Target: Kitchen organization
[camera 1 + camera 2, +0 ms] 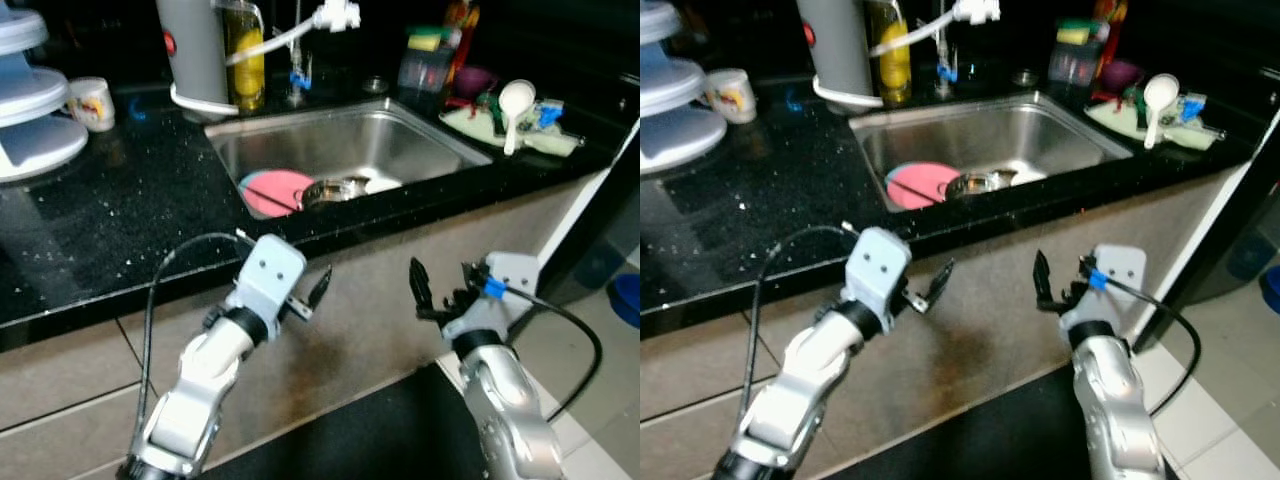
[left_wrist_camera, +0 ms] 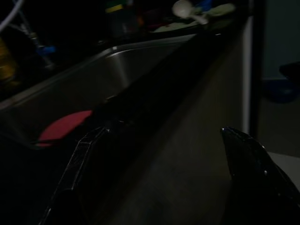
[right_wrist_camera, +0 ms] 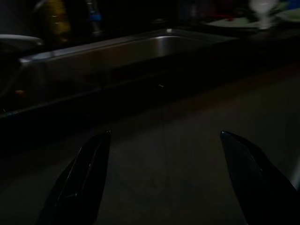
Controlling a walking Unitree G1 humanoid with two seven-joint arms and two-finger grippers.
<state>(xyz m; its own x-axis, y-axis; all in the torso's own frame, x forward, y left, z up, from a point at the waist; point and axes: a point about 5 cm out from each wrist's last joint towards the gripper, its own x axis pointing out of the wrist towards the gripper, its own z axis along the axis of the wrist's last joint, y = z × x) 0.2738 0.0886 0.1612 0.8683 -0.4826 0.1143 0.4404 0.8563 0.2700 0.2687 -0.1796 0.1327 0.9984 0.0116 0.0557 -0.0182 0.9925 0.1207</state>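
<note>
Both your grippers sit below the black counter edge [image 1: 420, 205], in front of the tan cabinet face [image 1: 370, 300]: left gripper [image 1: 312, 292] and right gripper [image 1: 432, 290], fingers spread, holding nothing. Steel sink [image 1: 440, 135] holds a pink plate [image 1: 275, 190] and metal bowl [image 1: 335, 190]. White spoon [image 1: 515, 105] lies on the counter's right; mug [image 1: 92, 103] at far left.

One steel sink [image 1: 400, 140] set in the black surface [image 1: 120, 215], holding one pink plate [image 1: 275, 190] and one metal bowl [image 1: 335, 190]. Left of the sink: one mug [image 1: 92, 103]. Behind it: one yellow bottle [image 1: 245, 55]. Right of it: one white ladle [image 1: 515, 105]. Two claws, left [image 1: 318, 290] and right [image 1: 440, 290].
</note>
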